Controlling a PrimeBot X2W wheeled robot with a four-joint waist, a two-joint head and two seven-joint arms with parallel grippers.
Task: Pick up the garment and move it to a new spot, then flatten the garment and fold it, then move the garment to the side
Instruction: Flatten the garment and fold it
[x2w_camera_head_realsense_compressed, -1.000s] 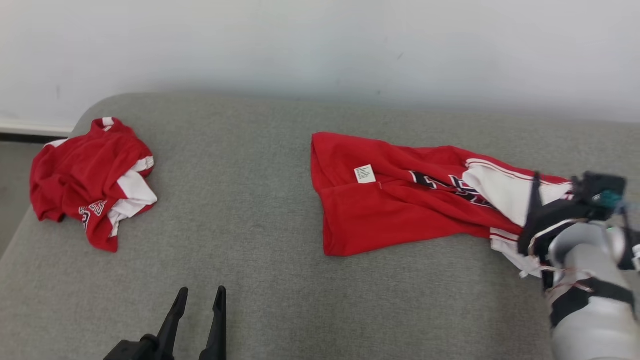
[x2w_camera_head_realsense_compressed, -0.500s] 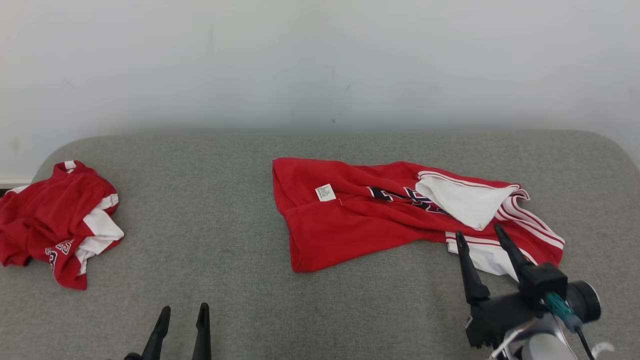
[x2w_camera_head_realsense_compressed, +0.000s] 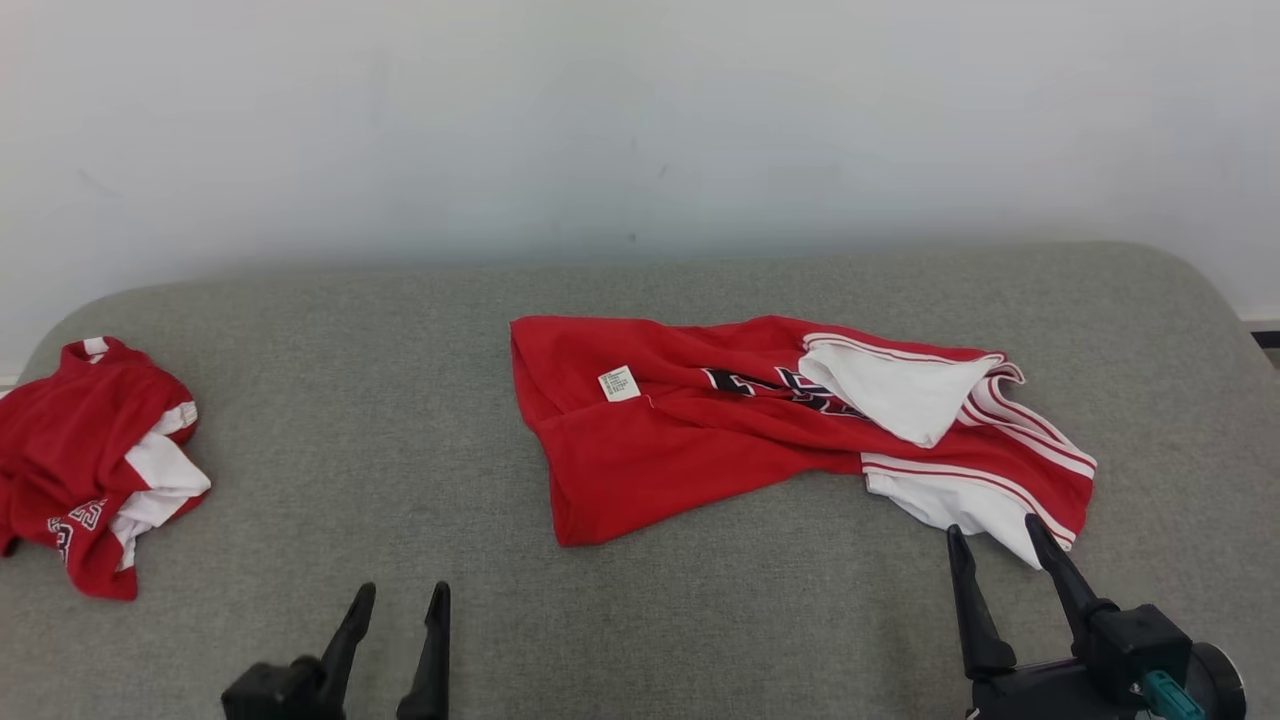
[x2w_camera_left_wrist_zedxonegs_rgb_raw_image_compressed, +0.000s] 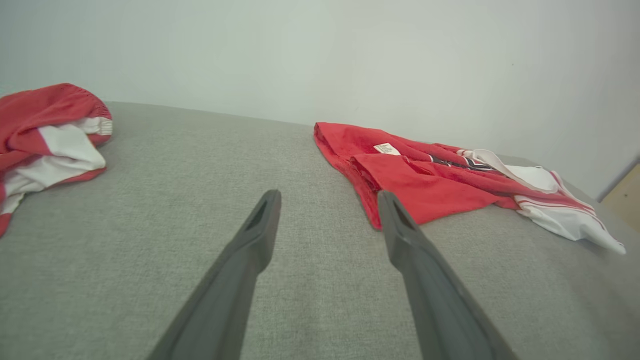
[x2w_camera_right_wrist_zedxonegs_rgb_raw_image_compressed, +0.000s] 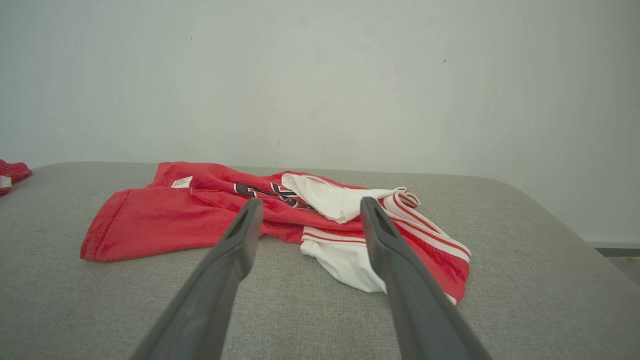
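The garment, red with white striped sleeves and dark lettering, lies rumpled and partly spread on the middle right of the grey padded surface; a white label shows on its left part. It also appears in the left wrist view and the right wrist view. My right gripper is open just in front of the garment's white near-right corner, holding nothing. My left gripper is open and empty at the near left, well apart from the garment. Both grippers look open along their fingers.
A second red and white garment lies crumpled at the far left edge of the grey surface. A pale wall rises behind. The surface rounds off at its back right corner, with floor beyond.
The head camera has shifted right and up. My right arm has drawn back from over the garment's white end to the near edge, fingers still open. The garment lies where it was.
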